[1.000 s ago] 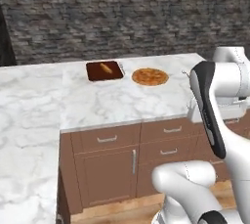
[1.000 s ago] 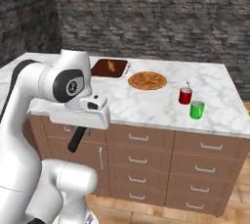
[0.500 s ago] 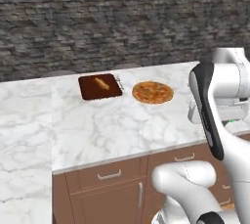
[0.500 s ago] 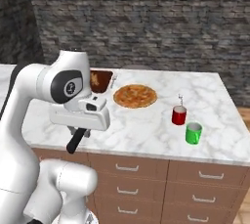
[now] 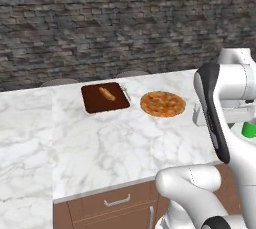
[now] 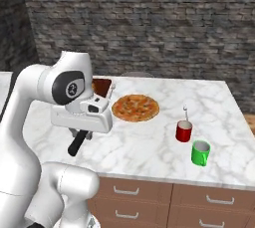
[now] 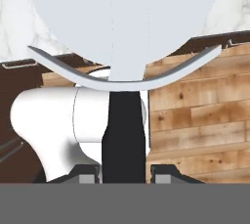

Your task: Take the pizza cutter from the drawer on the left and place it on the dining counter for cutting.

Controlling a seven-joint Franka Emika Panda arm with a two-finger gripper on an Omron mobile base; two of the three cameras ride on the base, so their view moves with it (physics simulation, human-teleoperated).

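Marble dining counter (image 6: pixel 149 145) front edge bare; claw (image 7: pixel 125 171) clamps pizza cutter (image 7: pixel 122 27) handle.

The large white marble dining counter (image 6: pixel 149 147) with grey veins carries a dark brown square board (image 5: pixel 105 98) with a small tan bread stick (image 5: pixel 106 93) near its far edge. Just beside it lies a round pizza (image 6: pixel 135 107). Toward the right end stand a red cup (image 6: pixel 184 131) and a green mug (image 6: pixel 200 153), near each other.

Bare dining counter (image 5: pixel 125 148) front, pizza (image 5: pixel 162 103), board (image 5: pixel 105 98) behind
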